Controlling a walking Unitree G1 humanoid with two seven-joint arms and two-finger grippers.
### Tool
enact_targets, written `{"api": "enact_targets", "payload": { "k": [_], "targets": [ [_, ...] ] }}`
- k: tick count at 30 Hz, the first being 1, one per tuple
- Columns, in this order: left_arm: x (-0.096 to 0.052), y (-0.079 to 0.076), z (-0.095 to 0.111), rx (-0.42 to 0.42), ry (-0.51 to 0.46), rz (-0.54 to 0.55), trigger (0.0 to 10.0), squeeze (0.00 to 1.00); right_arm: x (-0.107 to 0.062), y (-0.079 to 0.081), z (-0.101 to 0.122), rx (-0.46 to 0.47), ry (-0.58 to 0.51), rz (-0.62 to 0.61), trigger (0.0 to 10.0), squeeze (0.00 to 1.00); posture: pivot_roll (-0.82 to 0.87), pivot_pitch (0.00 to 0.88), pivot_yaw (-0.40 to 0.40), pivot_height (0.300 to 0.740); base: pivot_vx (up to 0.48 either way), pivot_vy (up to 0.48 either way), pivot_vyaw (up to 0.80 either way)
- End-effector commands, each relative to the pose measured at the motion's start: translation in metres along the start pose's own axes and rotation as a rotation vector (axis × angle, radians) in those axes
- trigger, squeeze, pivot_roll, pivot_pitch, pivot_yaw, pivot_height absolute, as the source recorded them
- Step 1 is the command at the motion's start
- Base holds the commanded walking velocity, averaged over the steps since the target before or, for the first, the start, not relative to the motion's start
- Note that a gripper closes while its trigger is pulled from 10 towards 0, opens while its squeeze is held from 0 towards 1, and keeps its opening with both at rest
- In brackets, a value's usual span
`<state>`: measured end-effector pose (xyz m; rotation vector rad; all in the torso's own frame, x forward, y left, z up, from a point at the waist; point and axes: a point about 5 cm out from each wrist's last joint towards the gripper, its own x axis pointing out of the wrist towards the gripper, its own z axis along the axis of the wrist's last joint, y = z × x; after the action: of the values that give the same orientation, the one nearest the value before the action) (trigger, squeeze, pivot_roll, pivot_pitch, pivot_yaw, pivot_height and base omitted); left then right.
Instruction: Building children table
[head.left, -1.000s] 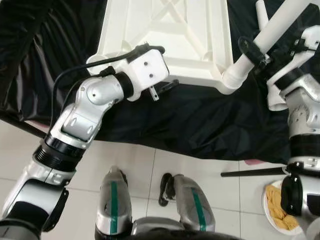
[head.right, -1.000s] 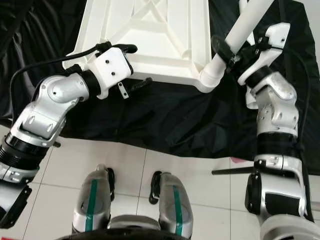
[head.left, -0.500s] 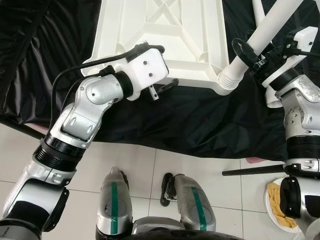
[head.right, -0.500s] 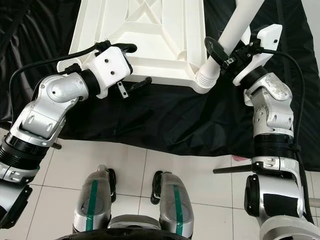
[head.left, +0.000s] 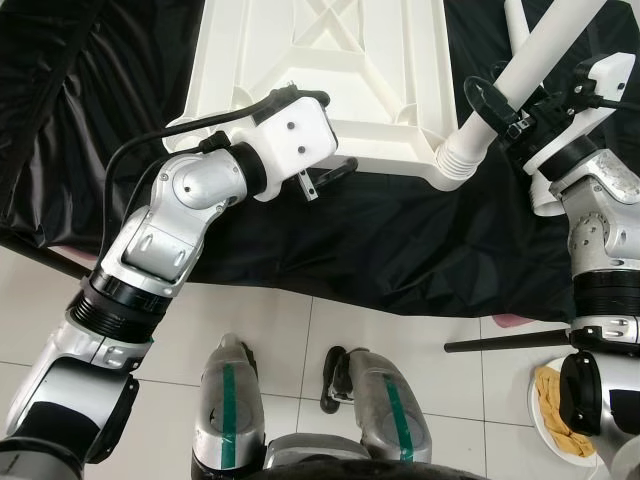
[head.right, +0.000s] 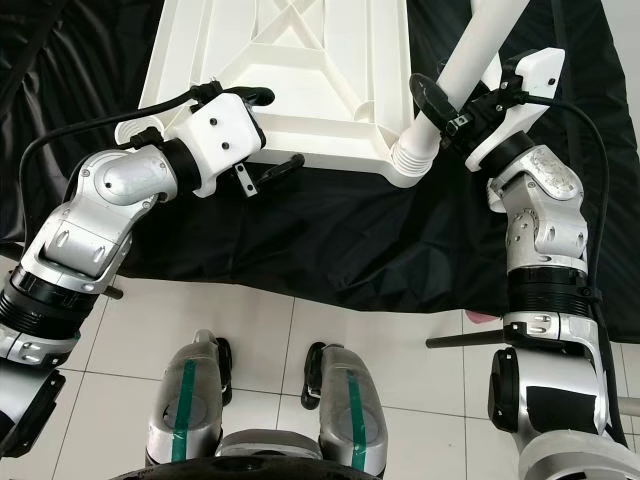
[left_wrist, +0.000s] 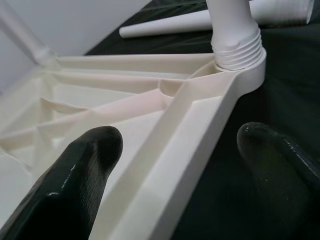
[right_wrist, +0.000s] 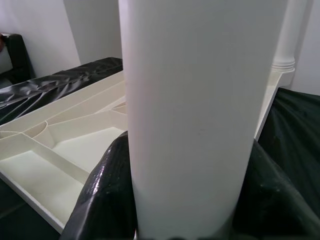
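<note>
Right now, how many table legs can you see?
3. One leg in the tabletop's near right corner, held by the right gripper; a second leg lying on the black cloth behind; a third leg standing at a far corner. More may be hidden.

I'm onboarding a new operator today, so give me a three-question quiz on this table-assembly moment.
1. True or false: the right gripper is shut on the white leg.
2. The left gripper straddles: A) the tabletop rim B) a loose leg C) the black cloth
3. Where does the held leg meet the tabletop?

Key: 1 true; 2 A; 3 at the threaded corner socket.
</note>
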<state>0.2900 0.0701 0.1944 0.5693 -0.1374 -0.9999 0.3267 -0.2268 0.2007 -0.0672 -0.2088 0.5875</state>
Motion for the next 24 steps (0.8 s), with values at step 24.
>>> {"api": "enact_targets", "payload": {
  "k": [24],
  "targets": [
    [0.011, -0.002, -0.011, -0.071, 0.042, -0.084, 10.0, 0.0, -0.005, 0.033, 0.005, 0.108, -0.004, 0.5, 0.0, 0.0, 0.12, 0.121, -0.025, 0.74, 0.0, 0.0, 0.0]
  ]
}}
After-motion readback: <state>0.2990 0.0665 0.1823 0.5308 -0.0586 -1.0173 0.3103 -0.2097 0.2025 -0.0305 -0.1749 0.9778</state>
